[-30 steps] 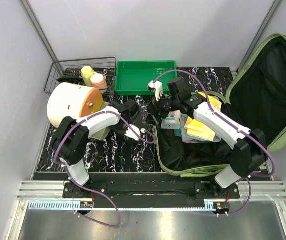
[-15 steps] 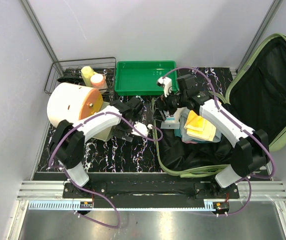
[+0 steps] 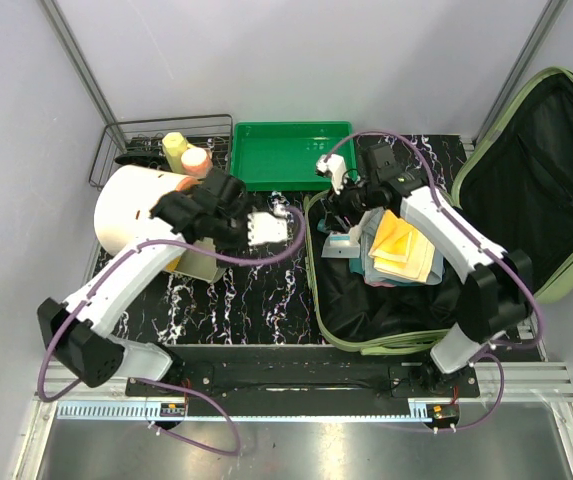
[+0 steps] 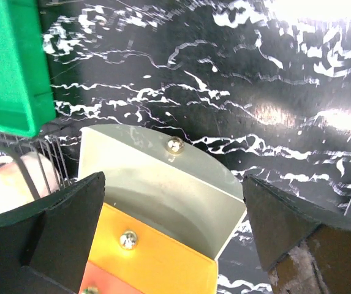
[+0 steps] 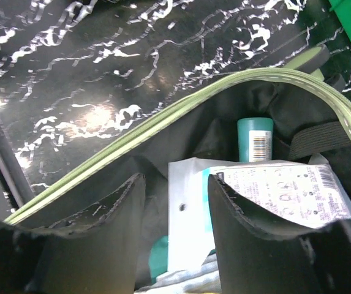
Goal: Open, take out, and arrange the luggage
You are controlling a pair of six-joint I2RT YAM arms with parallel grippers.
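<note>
Bright overhead light is flooding everything.
Glare is pooling on the tabletop (image 4: 279,116); the left gripper (image 3: 266,228) is smearing.

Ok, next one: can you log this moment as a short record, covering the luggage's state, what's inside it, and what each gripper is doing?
luggage: open, its upper half leaning back at the right
inside: yellow stack, white packet, teal tube
left gripper: open, holding nothing, above the cream drawer, outside the luggage
right gripper: just inside the luggage's left rim, jaws part-way apart astride the white packet's corner; grip unclear
green tray: behind the luggage's left corner
</note>
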